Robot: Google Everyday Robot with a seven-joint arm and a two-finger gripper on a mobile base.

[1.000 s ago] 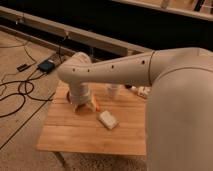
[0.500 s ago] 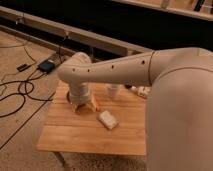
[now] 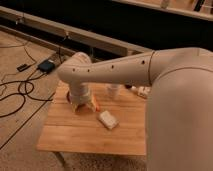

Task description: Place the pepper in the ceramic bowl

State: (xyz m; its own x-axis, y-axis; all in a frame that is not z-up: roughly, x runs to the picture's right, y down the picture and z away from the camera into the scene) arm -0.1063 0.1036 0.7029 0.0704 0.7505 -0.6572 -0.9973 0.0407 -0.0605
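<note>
My gripper (image 3: 82, 106) hangs from the white arm, low over the left part of the wooden table (image 3: 75, 135). The small orange pepper (image 3: 96, 104) shows right at the gripper's right side, close to the tabletop; I cannot tell whether it is held. Only a dark sliver of the maroon ceramic bowl (image 3: 67, 96) shows, just left of and behind the gripper; the wrist hides the rest.
A pale rectangular sponge-like block (image 3: 107, 120) lies on the table right of the gripper. A small white cup (image 3: 114, 90) stands at the table's back edge. Cables and a dark box (image 3: 46, 66) lie on the floor to the left. The big white arm covers the right side.
</note>
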